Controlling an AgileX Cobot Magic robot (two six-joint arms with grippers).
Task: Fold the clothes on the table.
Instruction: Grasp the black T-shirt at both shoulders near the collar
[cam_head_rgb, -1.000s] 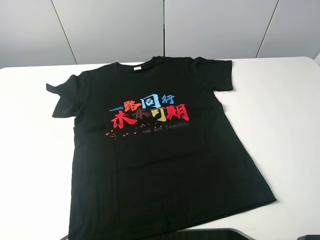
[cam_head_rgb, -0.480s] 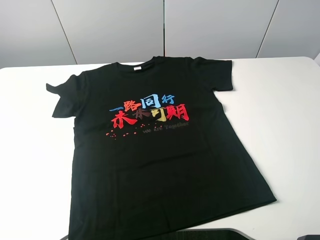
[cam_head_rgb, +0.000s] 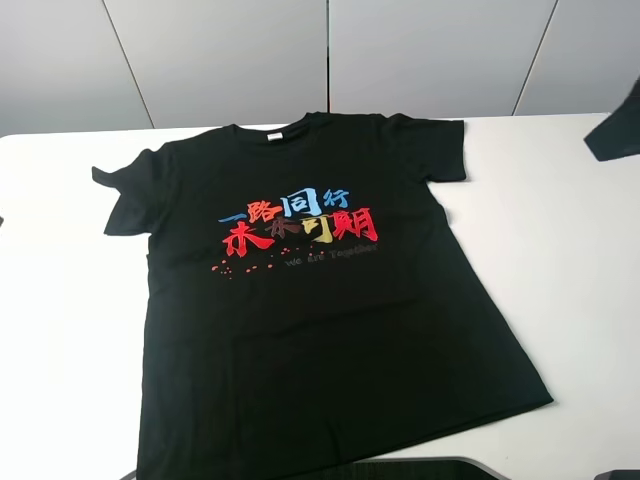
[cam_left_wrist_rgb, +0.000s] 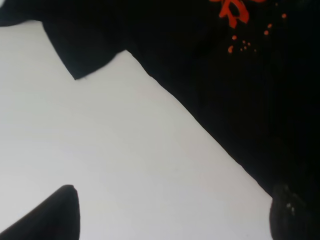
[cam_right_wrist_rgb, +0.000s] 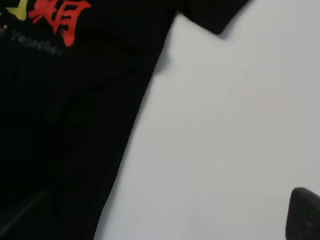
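The left gripper hangs over the T-shirt's left side edge, jaws wide apart and empty. The T-shirt lies flat, print up, mid-table, collar toward the far edge, hem at the near edge. The right gripper hangs over the other side, spread too, holding nothing. I'd flatten the rumpled sleeve first, then pinch cloth only and fold inward evenly.
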